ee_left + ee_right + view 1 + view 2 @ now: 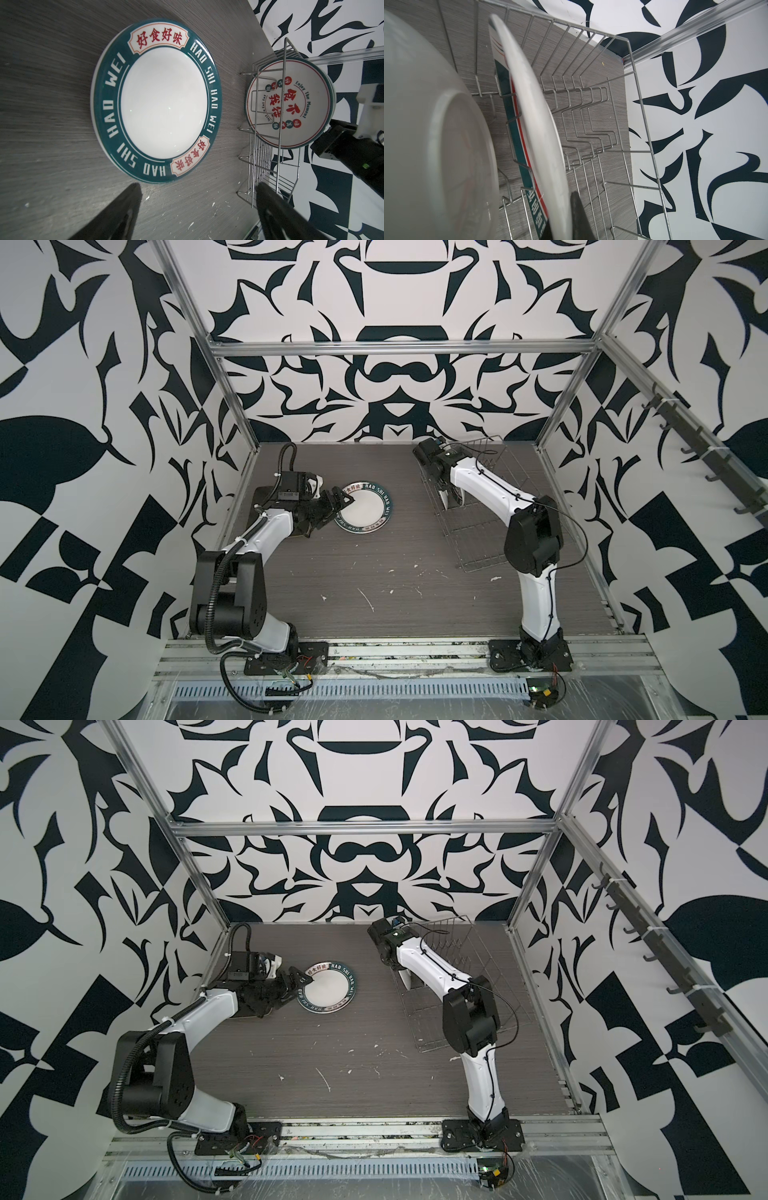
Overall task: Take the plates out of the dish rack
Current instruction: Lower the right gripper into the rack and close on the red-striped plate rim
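Note:
A white plate with a dark teal lettered rim lies flat on the table. My left gripper hovers at its left edge, open and holding nothing. The silver wire dish rack stands at the back right. Two plates stand upright in it. My right gripper is shut on the rim of the teal-rimmed plate, one finger on its white back. Beside it stands a plate with red characters, showing its white back in the right wrist view.
Aluminium frame posts and the patterned back wall stand close behind the rack. A rail of hooks runs along the right wall. White flecks dot the grey wood-grain table.

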Controlling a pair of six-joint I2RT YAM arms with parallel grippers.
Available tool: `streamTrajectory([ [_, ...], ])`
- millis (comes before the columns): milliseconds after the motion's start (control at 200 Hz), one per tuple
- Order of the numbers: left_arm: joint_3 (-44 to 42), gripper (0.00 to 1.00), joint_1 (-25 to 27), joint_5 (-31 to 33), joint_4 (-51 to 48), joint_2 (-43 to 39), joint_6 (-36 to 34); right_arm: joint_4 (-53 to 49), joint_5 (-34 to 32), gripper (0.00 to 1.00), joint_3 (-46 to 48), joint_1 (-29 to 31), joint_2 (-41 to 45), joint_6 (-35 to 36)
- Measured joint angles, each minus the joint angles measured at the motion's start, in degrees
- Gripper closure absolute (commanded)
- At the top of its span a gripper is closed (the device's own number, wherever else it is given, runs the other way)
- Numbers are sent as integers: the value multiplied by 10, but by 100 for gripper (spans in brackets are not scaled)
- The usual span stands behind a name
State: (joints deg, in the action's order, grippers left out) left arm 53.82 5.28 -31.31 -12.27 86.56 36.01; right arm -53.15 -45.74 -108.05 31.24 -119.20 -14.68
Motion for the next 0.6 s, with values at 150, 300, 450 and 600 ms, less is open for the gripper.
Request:
streamTrajectory([
  [150,0,9,0,0,0,0,0,-7,-21,100,-12,7,-13,2],
  [300,0,9,0,0,0,-1,0,-11,-50,100,-17,19,-17,11],
  [450,0,9,1,0,0,-5,0,-13,-71,100,-22,28,-18,21],
  [600,0,9,1,0,-2,-7,0,-14,-85,100,-33,31,-17,29],
])
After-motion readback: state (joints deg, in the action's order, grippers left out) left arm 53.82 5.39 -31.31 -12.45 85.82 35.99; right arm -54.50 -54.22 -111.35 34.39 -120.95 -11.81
